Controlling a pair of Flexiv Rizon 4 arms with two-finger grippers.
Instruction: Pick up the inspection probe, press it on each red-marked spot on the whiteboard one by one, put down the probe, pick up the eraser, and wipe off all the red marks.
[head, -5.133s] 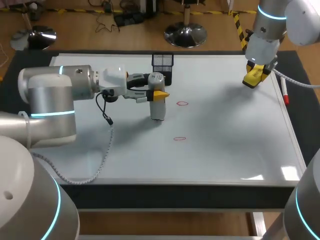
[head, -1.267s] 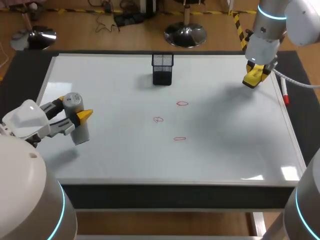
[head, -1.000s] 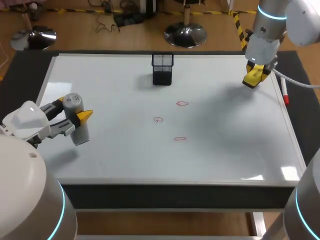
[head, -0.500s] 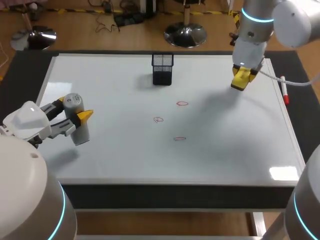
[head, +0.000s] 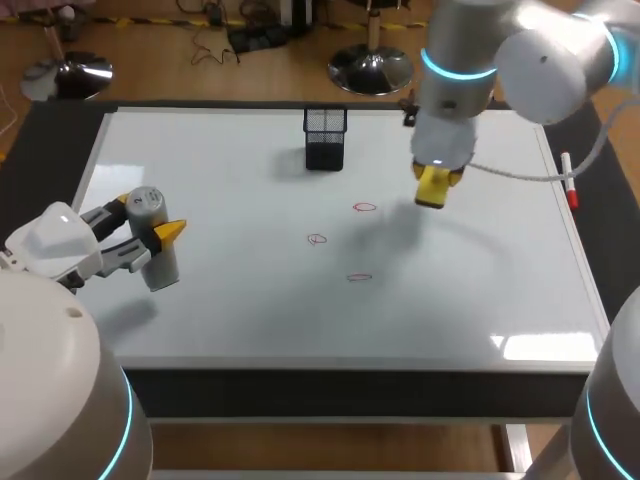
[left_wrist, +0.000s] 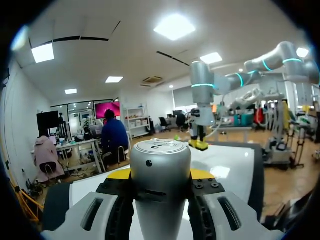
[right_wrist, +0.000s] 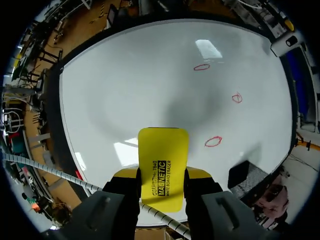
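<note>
Eraser (right_wrist: 163, 150) is a flat yellow block w/ black print, pinched between both fingers of the right gripper (right_wrist: 163, 176) and sticking out past the tips. It's over the whiteboard (head: 250, 310), near the three red marks (head: 364, 207). Inspection probe (left_wrist: 160, 160), a grey cylinder w/ a flat cap, stands upright, clamped in the left gripper (left_wrist: 160, 175) over the board's left side.
</note>
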